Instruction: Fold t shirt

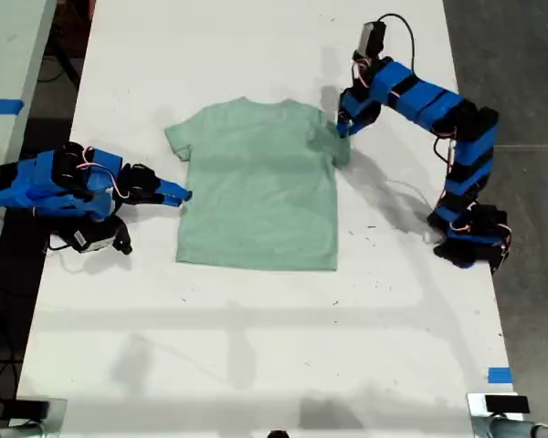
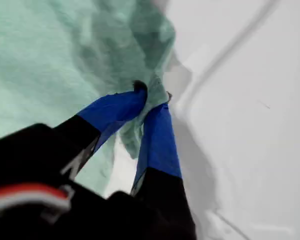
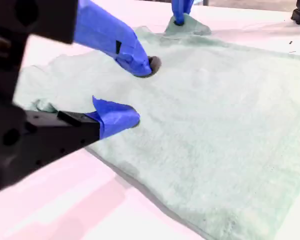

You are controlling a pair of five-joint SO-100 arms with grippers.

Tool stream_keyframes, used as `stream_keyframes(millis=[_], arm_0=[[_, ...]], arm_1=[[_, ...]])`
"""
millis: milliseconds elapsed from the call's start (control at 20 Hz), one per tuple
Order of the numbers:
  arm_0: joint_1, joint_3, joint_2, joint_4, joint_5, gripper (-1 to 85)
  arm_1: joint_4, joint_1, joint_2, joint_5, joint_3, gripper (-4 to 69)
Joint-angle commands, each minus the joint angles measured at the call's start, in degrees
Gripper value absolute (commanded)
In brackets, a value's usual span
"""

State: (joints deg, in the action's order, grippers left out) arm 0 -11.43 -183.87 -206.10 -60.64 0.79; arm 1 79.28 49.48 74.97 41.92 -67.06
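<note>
Tool of my first gripper (image 2: 152, 100) pinches the t shirt (image 1: 256, 187) sleeve; my second gripper (image 3: 137, 92) spread, empty. Lift sleeve clear of worktop (image 1: 256, 347), drag inward flat.

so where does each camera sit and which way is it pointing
Exterior view: above the white table, looking straight down on the t shirt and both blue arms.
First wrist view: on my first gripper, looking along its blue fingers pinching a bunched sleeve.
Second wrist view: on my second gripper, low over the table, facing across the shirt; its jaws are apart.
Shared: the second wrist view also shows my first gripper on that sleeve, as the exterior view does.
</note>
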Motion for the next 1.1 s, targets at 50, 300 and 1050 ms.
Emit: stream_keyframes(millis=[50, 300, 1050], arm_0=[[-1.41, -0.35, -0.35, -0.09, 1.05, 12.8], [-1.41, -0.35, -0.35, -0.09, 1.05, 12.8], [-1.41, -0.35, -0.35, -0.09, 1.05, 12.9]], arm_1=[[-9.76, -13.80, 7.82, -0.53, 1.41, 2.0], [-19.86, -24.52, -3.78, -0.53, 6.15, 2.0], [-5.27, -18.63, 39.46, -3.87, -18.28, 1.2]])
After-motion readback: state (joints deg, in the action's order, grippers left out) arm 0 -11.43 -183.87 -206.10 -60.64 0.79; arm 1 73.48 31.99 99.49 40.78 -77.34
